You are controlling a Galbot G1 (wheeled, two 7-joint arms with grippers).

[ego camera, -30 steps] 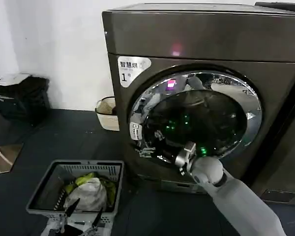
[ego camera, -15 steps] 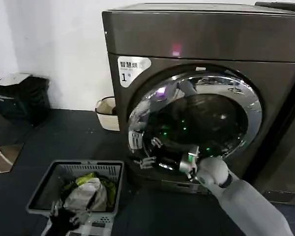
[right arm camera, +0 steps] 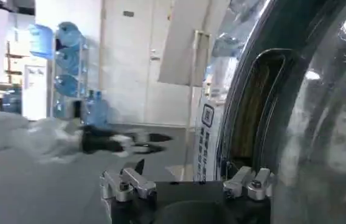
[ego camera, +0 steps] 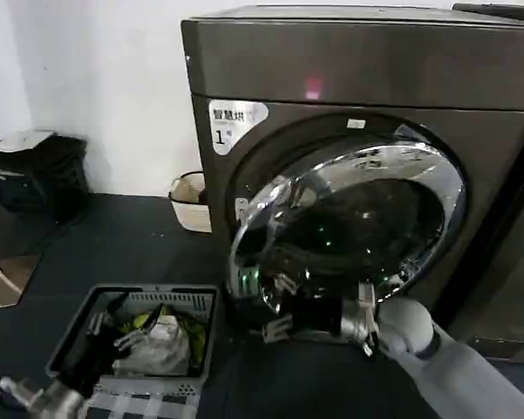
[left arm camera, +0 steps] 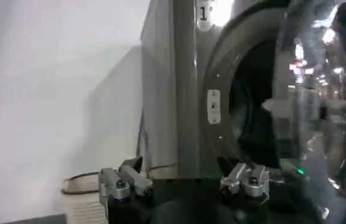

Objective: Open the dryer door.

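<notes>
The dryer (ego camera: 349, 61) is a dark bronze-grey machine with a white "1" sticker. Its round dryer door (ego camera: 358, 218), chrome rim around dark glass, stands partly swung out from the front, and the dark gap of the drum opening (left arm camera: 252, 109) shows behind it. My right gripper (ego camera: 288, 321) is at the door's lower left edge, fingers spread; the chrome rim (right arm camera: 306, 122) lies just beside one finger (right arm camera: 249, 181). My left gripper (ego camera: 26, 393) hovers low by the laundry basket, open with nothing between its fingers (left arm camera: 121, 182).
A grey laundry basket (ego camera: 70, 336) with clothes sits on the dark floor in front of the dryer. A woven basket (ego camera: 190, 201) stands against the wall beside the machine. A second dark machine (ego camera: 515, 288) adjoins on the right. A black bin (ego camera: 35, 175) is far left.
The door has swung further out from the dryer's front. My right gripper has moved down and toward me along with the door's edge. My left gripper has shifted position by the basket.
</notes>
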